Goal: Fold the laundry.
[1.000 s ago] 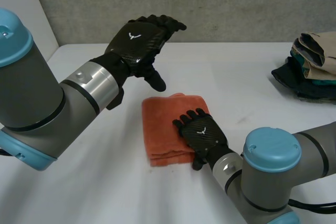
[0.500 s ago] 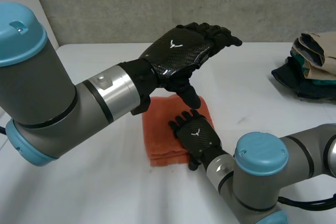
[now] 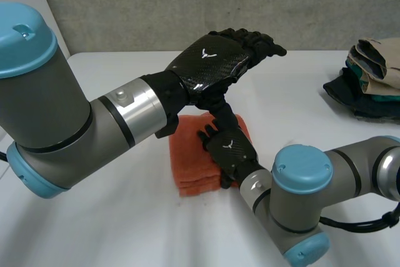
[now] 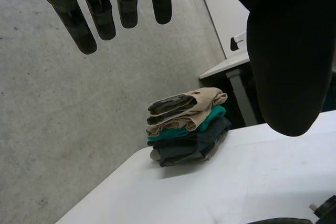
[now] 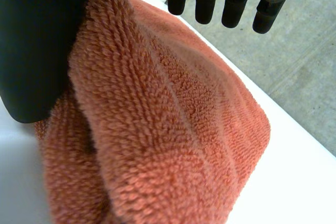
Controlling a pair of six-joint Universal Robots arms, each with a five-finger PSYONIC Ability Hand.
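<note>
We count one folded towel (image 3: 189, 157), one clothes pile (image 3: 369, 78), two hands: left hand (image 3: 211, 62) hovering, fingers straight, apart; right hand (image 3: 230, 151) flat on towel, fingers relaxed.

I see an orange terry towel (image 3: 189, 157), folded into a thick layered square, lying flat mid-counter (image 3: 125, 217). A stack of folded garments (image 3: 370, 79) sits well apart, at the counter's right edge.
</note>
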